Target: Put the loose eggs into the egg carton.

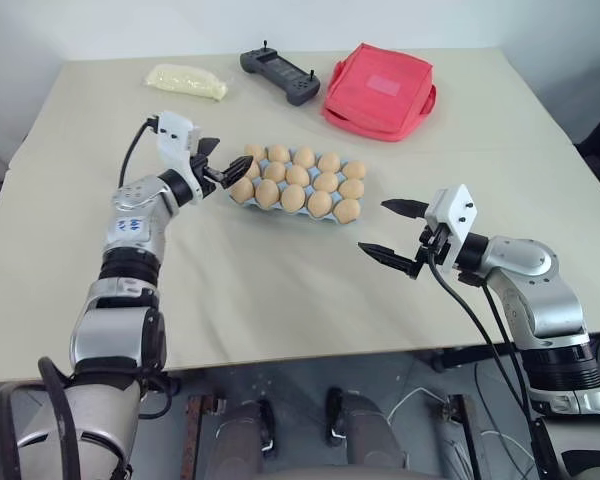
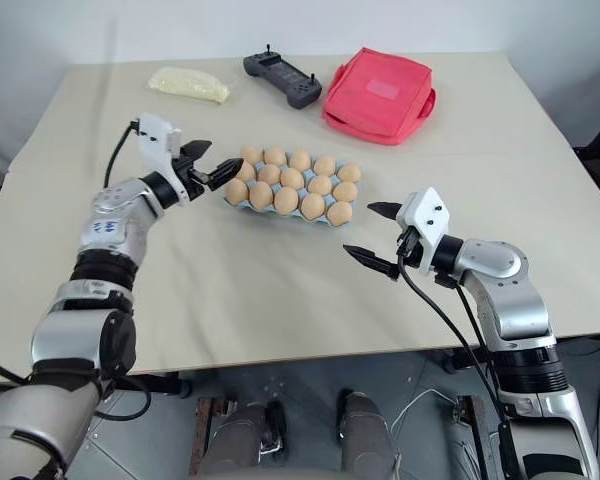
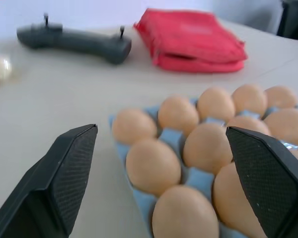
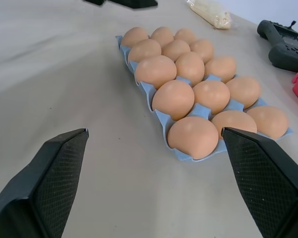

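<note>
The light blue egg carton [image 1: 239,201] lies at the middle of the table, and tan eggs [image 1: 296,175] sit in all the cups I can see. Loose eggs are out of view. My left gripper [image 1: 225,160] hovers at the carton's left end, just above the nearest eggs [image 3: 151,166], its jaws open with nothing between them. My right gripper [image 1: 374,227] stands open and empty over bare table, a little to the right of and nearer than the carton's near right corner [image 4: 186,154].
At the back of the table lie a red fabric pouch [image 1: 380,90], a black handheld controller [image 1: 280,75] and a pale yellowish bag [image 1: 187,81]. The beige table [image 1: 280,290] stretches bare from the carton to its front edge.
</note>
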`<control>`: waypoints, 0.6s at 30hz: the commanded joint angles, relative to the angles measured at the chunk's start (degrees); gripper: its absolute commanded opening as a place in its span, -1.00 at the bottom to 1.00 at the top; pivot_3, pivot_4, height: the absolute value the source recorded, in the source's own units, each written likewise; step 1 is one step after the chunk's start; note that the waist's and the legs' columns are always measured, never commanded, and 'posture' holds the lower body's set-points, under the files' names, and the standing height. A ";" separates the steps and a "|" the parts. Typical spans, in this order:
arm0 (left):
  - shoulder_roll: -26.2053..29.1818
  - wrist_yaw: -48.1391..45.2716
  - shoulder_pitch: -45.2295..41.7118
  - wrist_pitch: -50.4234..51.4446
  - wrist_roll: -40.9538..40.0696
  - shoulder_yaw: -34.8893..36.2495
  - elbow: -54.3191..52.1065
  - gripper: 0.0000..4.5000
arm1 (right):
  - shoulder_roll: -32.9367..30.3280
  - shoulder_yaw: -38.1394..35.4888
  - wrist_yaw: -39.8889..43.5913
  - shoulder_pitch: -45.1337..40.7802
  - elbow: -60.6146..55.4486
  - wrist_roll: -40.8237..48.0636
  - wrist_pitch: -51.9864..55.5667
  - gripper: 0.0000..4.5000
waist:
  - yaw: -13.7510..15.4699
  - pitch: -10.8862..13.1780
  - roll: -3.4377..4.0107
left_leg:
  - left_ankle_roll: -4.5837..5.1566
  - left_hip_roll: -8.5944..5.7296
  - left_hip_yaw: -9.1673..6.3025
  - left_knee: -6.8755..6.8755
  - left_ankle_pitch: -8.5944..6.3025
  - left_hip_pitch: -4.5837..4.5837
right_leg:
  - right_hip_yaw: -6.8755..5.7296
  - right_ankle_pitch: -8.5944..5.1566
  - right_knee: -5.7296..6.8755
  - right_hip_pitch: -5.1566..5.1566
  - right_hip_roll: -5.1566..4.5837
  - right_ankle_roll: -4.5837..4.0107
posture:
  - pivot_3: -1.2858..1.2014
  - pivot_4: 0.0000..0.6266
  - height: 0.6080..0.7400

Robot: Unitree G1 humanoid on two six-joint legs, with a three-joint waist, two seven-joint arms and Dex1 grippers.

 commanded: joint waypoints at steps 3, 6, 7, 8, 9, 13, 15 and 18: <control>5.48 -4.84 11.30 5.81 -3.97 1.98 -19.33 0.96 | -1.50 -2.30 0.28 0.02 -1.15 0.76 -0.77 1.00 | 0.14 0.00 0.00 | -0.02 0.03 0.03 0.01 0.00 0.02 | -0.03 -0.01 0.10 -0.05 0.00 -0.01 | 0.03 -0.52 1.00; 9.98 -6.71 22.19 9.67 -6.41 5.32 -30.29 0.96 | -2.22 -2.41 0.96 0.10 -0.56 0.67 -0.93 1.00 | 0.21 0.00 0.00 | 0.02 -0.01 0.02 0.10 0.02 0.02 | -0.01 -0.02 0.00 -0.03 -0.08 -0.03 | 0.03 -0.52 1.00; 10.97 -6.70 25.03 11.16 -7.30 6.37 -33.30 0.96 | -2.36 -2.38 1.15 0.11 -0.54 0.68 -0.86 1.00 | 0.24 0.00 0.00 | 0.04 -0.01 0.04 0.11 0.00 0.05 | 0.05 -0.02 -0.04 -0.02 -0.15 -0.03 | 0.03 -0.52 1.00; 11.68 -6.47 27.44 12.15 -7.98 7.40 -35.70 0.96 | -2.45 -2.33 1.32 0.10 -0.58 0.76 -0.77 1.00 | 0.30 0.00 0.00 | 0.02 0.00 0.03 0.11 -0.01 0.04 | 0.05 -0.02 -0.06 -0.03 -0.22 -0.04 | 0.03 -0.52 1.00; 12.40 -6.60 30.13 13.07 -8.75 8.53 -38.22 0.96 | -2.54 -2.24 1.60 0.07 -0.59 0.84 -0.64 1.00 | 0.38 0.00 0.00 | -0.21 0.00 0.03 0.11 -0.15 0.06 | 0.07 -0.02 -0.05 -0.03 -0.30 -0.04 | 0.03 -0.52 1.00; 13.40 -7.25 37.78 15.39 -12.91 13.62 -43.75 0.96 | -3.08 -1.47 3.41 -0.08 0.05 0.52 -0.90 1.00 | 0.62 0.00 0.00 | -0.10 0.05 -0.09 0.08 -0.23 0.07 | 0.10 0.00 -0.07 -0.01 -0.37 -0.17 | 0.03 -0.52 1.00; 13.14 -6.53 39.97 16.90 -15.04 15.94 -45.75 0.96 | -3.16 -1.33 4.10 -0.08 0.16 0.47 -0.85 1.00 | 0.57 0.00 0.00 | -0.10 0.07 -0.11 0.06 -0.24 0.07 | 0.32 0.00 -0.08 -0.01 -0.37 -0.22 | 0.03 -0.52 1.00; 12.93 -5.75 42.00 18.58 -16.87 17.54 -47.56 0.96 | -3.09 -1.32 4.68 -0.52 0.43 0.42 -0.75 1.00 | 0.50 0.00 0.00 | -0.12 0.09 -0.11 0.00 -0.24 0.05 | 0.44 -0.01 -0.09 -0.05 -0.34 -0.25 | 0.03 -0.52 1.00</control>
